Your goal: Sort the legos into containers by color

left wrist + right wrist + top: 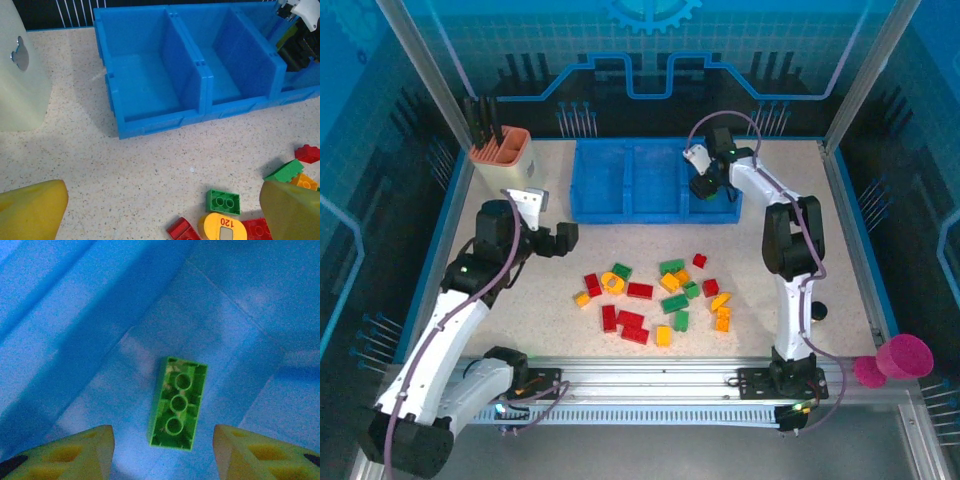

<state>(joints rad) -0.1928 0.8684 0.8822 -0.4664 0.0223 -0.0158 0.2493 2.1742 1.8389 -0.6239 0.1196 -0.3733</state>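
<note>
The legos point(660, 300), red, green and yellow-orange, lie scattered mid-table in front of the blue tray point(620, 214). My right gripper point(703, 186) hangs inside the tray's right compartment, open. A green oblong brick point(177, 402) lies upside down on the compartment floor point(240, 340), beyond and between the right gripper's point(162, 455) spread fingers and apart from them. My left gripper point(563, 240) is left of the pile, open and empty. In the left wrist view a green brick point(223, 201), a yellow round piece point(222, 227) and red bricks lie between its fingers point(30, 207). The tray's point(160, 122) left and middle compartments look bare.
A beige cup with orange rim point(500, 150) holding black tools stands at the back left, and shows as a pale wall point(20, 75) in the left wrist view. A pink cup point(903, 355) sits off the table's front right corner.
</note>
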